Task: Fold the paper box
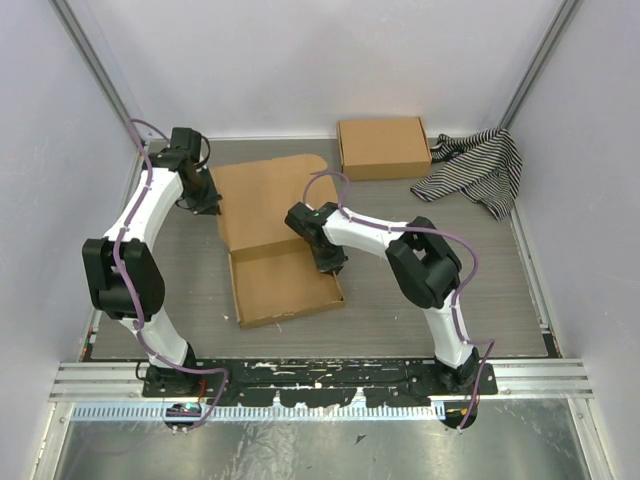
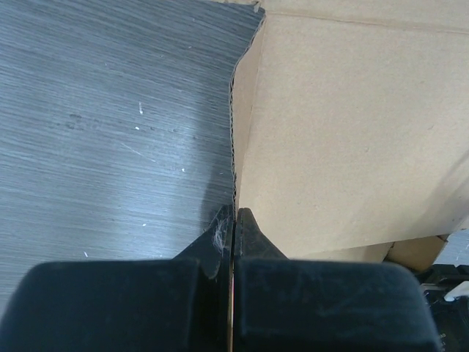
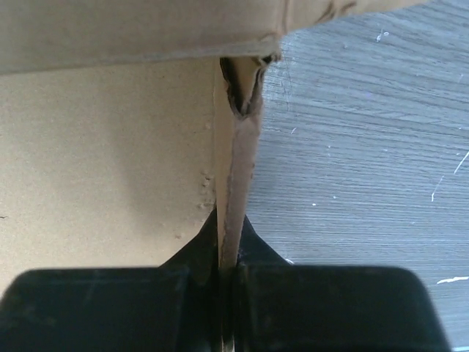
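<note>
Here, grey grained table (image 1: 480, 290), pale walls (image 1: 300, 60); left claw (image 2: 233, 218) and right claw (image 3: 229, 220) tight on paper box (image 1: 280, 282).

Grey wood-grain tabletop (image 1: 385, 322), plain pale walls (image 1: 300, 60) on three sides, aluminium corner posts (image 1: 90, 62), metal rail (image 1: 100, 376) along near edge

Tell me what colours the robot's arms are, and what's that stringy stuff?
The left arm and right arm are white tubes with black joints. A purple cable loops along each. The left tool and right tool are black with pointed tips.
</note>
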`<control>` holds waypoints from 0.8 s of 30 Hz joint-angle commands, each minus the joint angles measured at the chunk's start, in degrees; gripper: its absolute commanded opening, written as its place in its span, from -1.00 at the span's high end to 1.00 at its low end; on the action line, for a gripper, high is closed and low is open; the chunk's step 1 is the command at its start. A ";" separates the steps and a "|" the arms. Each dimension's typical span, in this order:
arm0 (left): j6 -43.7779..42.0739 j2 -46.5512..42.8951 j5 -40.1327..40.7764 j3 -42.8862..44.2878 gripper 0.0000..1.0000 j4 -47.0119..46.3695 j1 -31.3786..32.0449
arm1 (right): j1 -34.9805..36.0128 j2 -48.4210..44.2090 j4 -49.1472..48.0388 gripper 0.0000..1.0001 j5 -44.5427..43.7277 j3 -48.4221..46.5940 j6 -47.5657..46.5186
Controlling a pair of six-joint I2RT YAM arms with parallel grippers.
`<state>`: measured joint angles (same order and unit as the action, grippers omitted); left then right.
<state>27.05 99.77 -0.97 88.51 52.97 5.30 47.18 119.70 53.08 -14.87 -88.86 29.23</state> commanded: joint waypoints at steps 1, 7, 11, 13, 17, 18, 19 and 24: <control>-0.33 -2.28 -0.22 1.66 1.00 -0.05 -0.05 | 0.11 0.66 0.81 0.98 -1.61 3.05 0.83; -1.13 -2.65 0.79 2.42 1.00 0.83 0.02 | 0.13 -4.65 -1.24 -0.02 -2.47 3.92 1.45; -1.80 -3.01 1.40 2.05 1.00 0.78 0.06 | -0.17 -9.04 -0.23 -0.21 -3.51 1.21 0.46; -2.19 -3.10 1.39 1.92 1.00 0.67 0.06 | -0.53 -10.74 0.91 -0.22 -4.49 -1.26 -1.20; -3.15 -3.68 1.12 1.31 1.00 -0.12 0.15 | -2.38 -13.82 2.35 -0.23 -7.21 -6.29 -5.27; -3.36 -3.89 1.04 1.08 1.00 -0.45 0.15 | -3.07 -14.54 2.31 -0.23 -7.27 -7.82 -6.24; -3.59 -4.19 0.86 0.50 1.00 -0.87 0.15 | -4.12 -15.37 2.10 -0.24 -7.13 -8.87 -7.01; -4.57 -5.92 -1.43 -2.68 1.00 -4.14 0.15 | -14.21 -18.30 -3.33 -0.23 1.06 -10.59 -10.49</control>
<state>24.08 97.34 -0.51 88.25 52.62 5.41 40.95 106.26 54.04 -17.93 -97.06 22.65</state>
